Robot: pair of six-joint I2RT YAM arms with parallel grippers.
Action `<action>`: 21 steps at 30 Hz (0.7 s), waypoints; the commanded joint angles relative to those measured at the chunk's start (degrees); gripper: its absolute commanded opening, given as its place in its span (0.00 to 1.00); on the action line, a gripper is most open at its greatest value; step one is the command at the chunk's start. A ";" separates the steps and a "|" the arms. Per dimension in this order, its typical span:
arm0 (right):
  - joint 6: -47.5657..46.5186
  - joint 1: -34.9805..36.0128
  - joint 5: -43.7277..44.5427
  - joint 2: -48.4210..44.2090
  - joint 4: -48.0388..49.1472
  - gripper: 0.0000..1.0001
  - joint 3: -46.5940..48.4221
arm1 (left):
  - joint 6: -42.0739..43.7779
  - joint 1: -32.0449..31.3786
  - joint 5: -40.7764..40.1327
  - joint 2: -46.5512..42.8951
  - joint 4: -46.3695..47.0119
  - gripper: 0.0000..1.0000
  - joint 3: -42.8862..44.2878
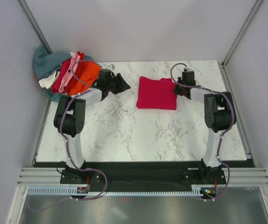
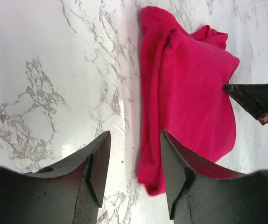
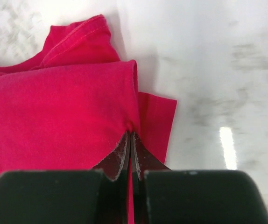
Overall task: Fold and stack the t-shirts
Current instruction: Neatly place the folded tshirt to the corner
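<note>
Marble worktop (image 1: 124,140) fills the overhead view: a folded crimson t-shirt (image 1: 157,93) lies flat near its far middle, between the two arms, and a pile of t-shirts (image 1: 68,72) in orange, pink, white and teal sits at the far left corner. On the left wrist view, the left gripper (image 2: 135,140) hangs with jaws wide apart and empty, the shirt's edge showing beneath the gap. On the right wrist view, the right gripper (image 3: 130,139) has its jaws pinched together on the shirt's folded edge
</note>
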 commanded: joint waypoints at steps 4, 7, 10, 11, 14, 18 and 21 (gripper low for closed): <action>-3.56 -10.51 6.75 -2.79 -7.94 0.04 4.20 | 0.59 -0.73 -0.68 -6.45 0.73 0.54 -2.26; -4.00 -14.12 7.63 -2.61 -10.49 0.05 7.71 | 0.59 -1.17 -0.51 -7.68 0.46 0.54 -3.14; -3.56 -19.30 9.20 -2.26 -15.75 0.05 12.10 | 1.03 -1.44 -0.60 -8.91 -0.15 0.54 -3.93; -3.47 -19.93 9.99 -2.18 -16.82 0.06 13.34 | 1.21 -1.52 -0.68 -9.26 -0.42 0.54 -4.02; -4.35 -20.55 14.21 -2.26 -20.50 0.16 18.87 | 1.56 -1.53 -1.21 -10.40 -1.12 0.55 -4.64; -3.74 -19.77 9.04 -4.98 -21.49 0.52 21.44 | 1.21 -1.70 -1.21 -11.90 -1.30 0.55 -5.08; -3.82 -17.05 5.00 -7.62 -19.56 0.53 18.11 | 1.12 -2.14 -1.30 -13.30 -1.47 0.56 -5.78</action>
